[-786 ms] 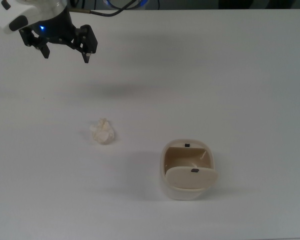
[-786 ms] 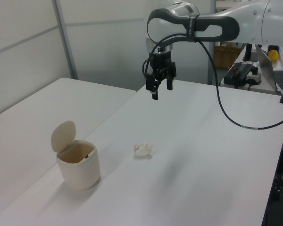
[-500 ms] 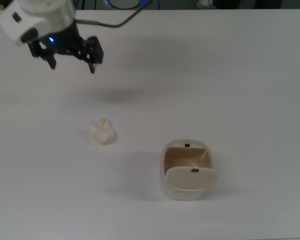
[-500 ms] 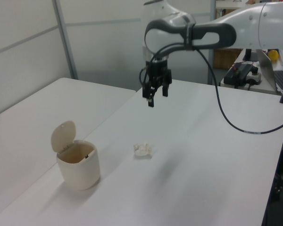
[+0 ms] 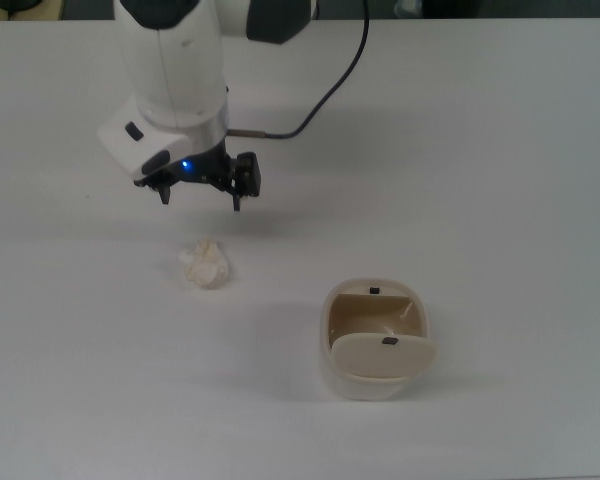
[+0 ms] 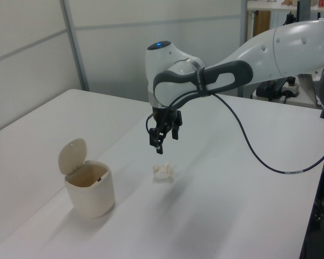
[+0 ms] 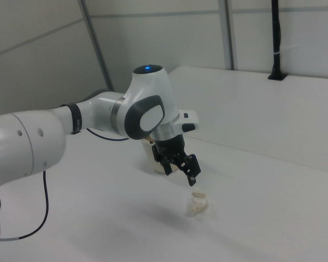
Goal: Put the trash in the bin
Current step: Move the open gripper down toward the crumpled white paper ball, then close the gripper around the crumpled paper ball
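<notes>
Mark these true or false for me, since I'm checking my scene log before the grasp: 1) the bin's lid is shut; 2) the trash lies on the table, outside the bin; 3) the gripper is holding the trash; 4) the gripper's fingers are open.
1) False: the bin has its flap lid standing open.
2) True: the trash lies on the table, to the top view's left of the bin.
3) False: the gripper hangs above the trash without touching it.
4) True: the fingers are spread with nothing between them.
</notes>
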{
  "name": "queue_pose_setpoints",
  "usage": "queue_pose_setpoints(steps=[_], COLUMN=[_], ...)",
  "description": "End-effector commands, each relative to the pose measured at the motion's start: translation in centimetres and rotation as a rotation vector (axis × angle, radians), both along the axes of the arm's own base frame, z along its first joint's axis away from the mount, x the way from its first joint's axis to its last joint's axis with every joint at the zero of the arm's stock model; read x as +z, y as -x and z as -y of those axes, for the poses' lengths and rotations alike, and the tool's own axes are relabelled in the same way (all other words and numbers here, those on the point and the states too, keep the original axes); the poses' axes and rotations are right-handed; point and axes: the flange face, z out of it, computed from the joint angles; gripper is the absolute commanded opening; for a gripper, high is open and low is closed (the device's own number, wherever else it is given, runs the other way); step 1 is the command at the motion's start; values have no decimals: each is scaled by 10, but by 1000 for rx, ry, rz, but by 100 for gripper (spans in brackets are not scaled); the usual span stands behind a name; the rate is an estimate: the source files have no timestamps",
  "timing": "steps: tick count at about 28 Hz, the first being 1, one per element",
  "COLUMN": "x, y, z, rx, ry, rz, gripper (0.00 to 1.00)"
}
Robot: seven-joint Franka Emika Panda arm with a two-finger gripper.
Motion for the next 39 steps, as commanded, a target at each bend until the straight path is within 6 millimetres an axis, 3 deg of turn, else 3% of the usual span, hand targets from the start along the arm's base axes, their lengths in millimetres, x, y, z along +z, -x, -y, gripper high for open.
queue_pose_setpoints(steps=[1, 12, 30, 34, 35, 36, 39], x=[-21, -76, -138, -137, -137, -138, -138], y=[-7, -16, -24, -24, -24, -24, -25], z=[-7, -13, -19, -18, -19, -22, -22], rx=[-39, -12, -55, -52, -48, -40, -40], ry=[51, 103, 208, 216, 220, 225, 225], rz=[24, -21, -16, -15, -14, -15, -13], gripper=[100, 100, 99, 78, 69, 48, 17])
